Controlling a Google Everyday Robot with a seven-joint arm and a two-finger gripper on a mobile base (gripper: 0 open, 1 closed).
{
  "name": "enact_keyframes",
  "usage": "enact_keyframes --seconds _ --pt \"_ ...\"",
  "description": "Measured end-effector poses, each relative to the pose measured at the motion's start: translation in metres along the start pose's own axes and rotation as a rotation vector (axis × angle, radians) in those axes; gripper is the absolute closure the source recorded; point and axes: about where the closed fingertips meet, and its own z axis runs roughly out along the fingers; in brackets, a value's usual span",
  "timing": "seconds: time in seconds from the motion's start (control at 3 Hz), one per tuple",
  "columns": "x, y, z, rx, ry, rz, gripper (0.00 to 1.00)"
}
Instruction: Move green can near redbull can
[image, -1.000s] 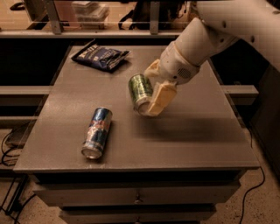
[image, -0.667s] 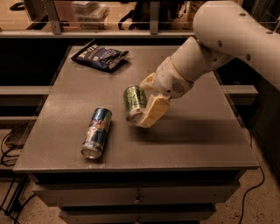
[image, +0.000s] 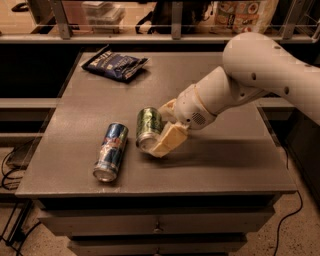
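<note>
The green can (image: 148, 127) is short, dark green with silver ends, and lies tilted in my gripper (image: 159, 131) just above or on the grey table (image: 235, 155). My gripper is opening around it, with one cream finger (image: 167, 140) across its right side. The redbull can (image: 111, 151), blue and silver with a red mark, lies on its side a short way to the left of the green can, its silver end toward the table's front edge. The two cans are apart, not touching.
A dark blue snack bag (image: 115, 64) lies at the table's far left. My arm (image: 250, 80) reaches in from the right over the table. A shelf with a rail (image: 170, 35) runs behind the table. Cables (image: 12, 165) hang at the left.
My gripper has carried the green can down and to the left, closer to the redbull can. The redbull can and the bag have not moved.
</note>
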Motion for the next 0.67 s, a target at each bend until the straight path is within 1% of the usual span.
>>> enact_keyframes --seconds 0.33,0.67 --pt "0.0012 0.0011 0.0038 0.012 -0.024 0.042 0.13" --pt "-0.0017 0.0026 0.0021 0.029 -0.037 0.056 0.00"
